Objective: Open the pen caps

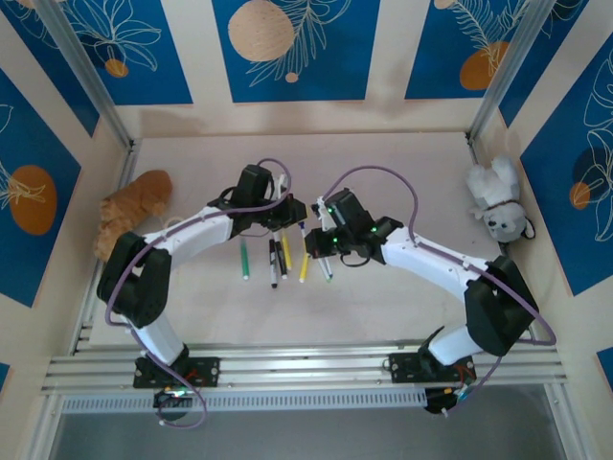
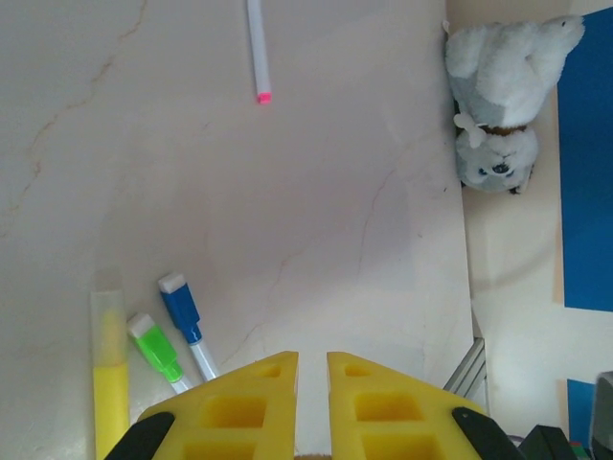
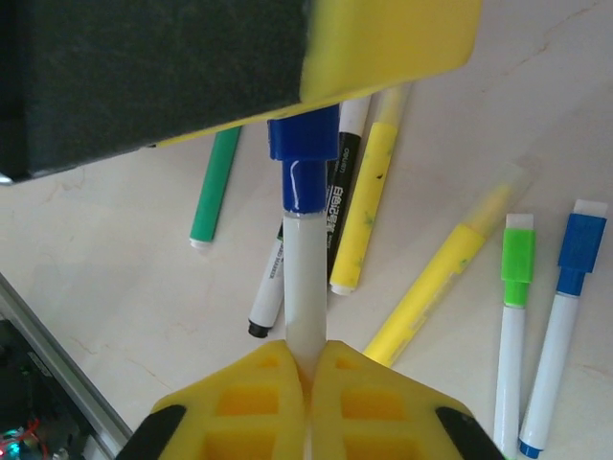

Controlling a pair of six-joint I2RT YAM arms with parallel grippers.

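My right gripper (image 3: 308, 359) is shut on the white body of a pen (image 3: 305, 278) that points away from it. The pen's blue cap (image 3: 304, 144) runs up under the yellow finger (image 3: 383, 48) of my left gripper, which closes on it from above. In the left wrist view the left gripper (image 2: 312, 359) shows a narrow slit between its pads. From above, the left gripper (image 1: 292, 216) and right gripper (image 1: 321, 235) meet over the pens. Below lie a green pen (image 3: 215, 182), two yellow pens (image 3: 364, 201), a green-capped pen (image 3: 517, 259) and a blue-capped pen (image 3: 579, 249).
A white plush dog (image 1: 496, 199) sits at the right wall and a brown plush toy (image 1: 134, 206) at the left wall. A white pen with a pink tip (image 2: 258, 48) lies apart from the rest. Aluminium rails (image 1: 306, 369) run along the near edge.
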